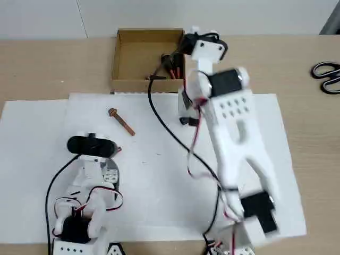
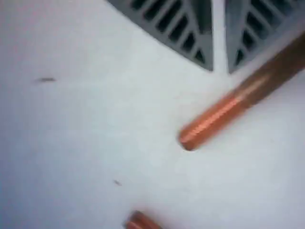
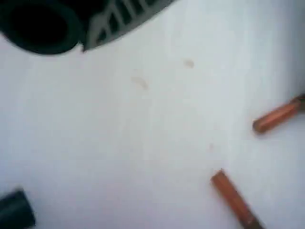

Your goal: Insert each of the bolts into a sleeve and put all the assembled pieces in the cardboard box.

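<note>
**Two bolts loose on the sheet; box standing at the far edge**

A copper-coloured metal hex-headed bolt is lying flat on the white paper sheet, left of centre. Its head is pointing far-left and its shank is running near-right, well apart from both arms.

A second bolt of the same copper colour is lying on the sheet just beside the left gripper. Its free end is showing bright and finely threaded, and the shank is turning smooth and darker toward the gripper. The two bolts are not touching.

The left gripper is hanging low over the near-left part of the sheet. Its grey ribbed fingers are standing almost together, with a thin strip of paper showing between them and nothing clamped in that slit.

The right gripper is pointing down over the far middle of the sheet, just on the near side of the open brown cardboard box. Whether it is apart or together cannot be told. A black tube-like piece with a dark bore is showing close against it in the right wrist view. Whether that piece is being gripped cannot be told either.

The cardboard box is standing on the light wooden table at the far edge of the sheet. Dark items are lying in its right part, partly covered by the right arm, and what they are cannot be told. Dark-handled scissors are lying at the far right of the table.
</note>
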